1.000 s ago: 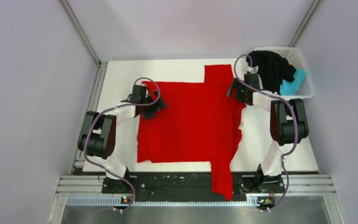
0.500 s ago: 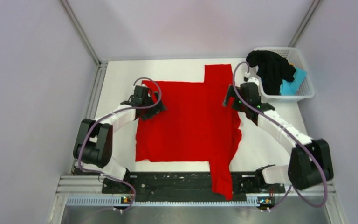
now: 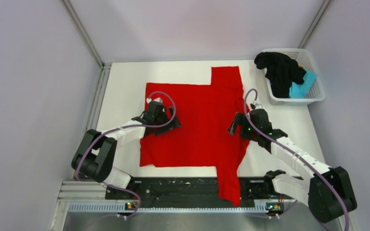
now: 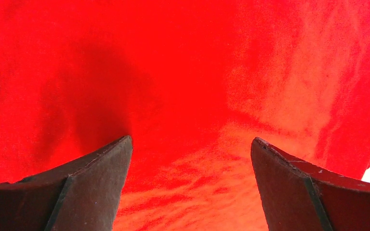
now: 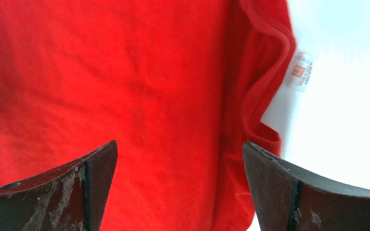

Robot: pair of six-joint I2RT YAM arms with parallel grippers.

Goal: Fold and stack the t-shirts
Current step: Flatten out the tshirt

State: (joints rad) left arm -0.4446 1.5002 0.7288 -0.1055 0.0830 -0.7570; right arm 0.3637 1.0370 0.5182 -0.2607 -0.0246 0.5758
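Note:
The red t-shirt lies spread flat on the white table, one sleeve at the far side and one hanging over the near edge. My left gripper is open and empty over the shirt's left part; red cloth fills the left wrist view. My right gripper is open and empty over the shirt's right part, near the collar and its white label. The black t-shirt and the light blue t-shirt lie bunched in the basket.
A white lattice basket stands at the table's far right corner. Bare white table shows left of the shirt and at the right. A black rail runs along the near edge.
Both grippers have moved nearer and inward over the red shirt. The right arm has swung away from the basket and stretched out low. The shirt lies as before.

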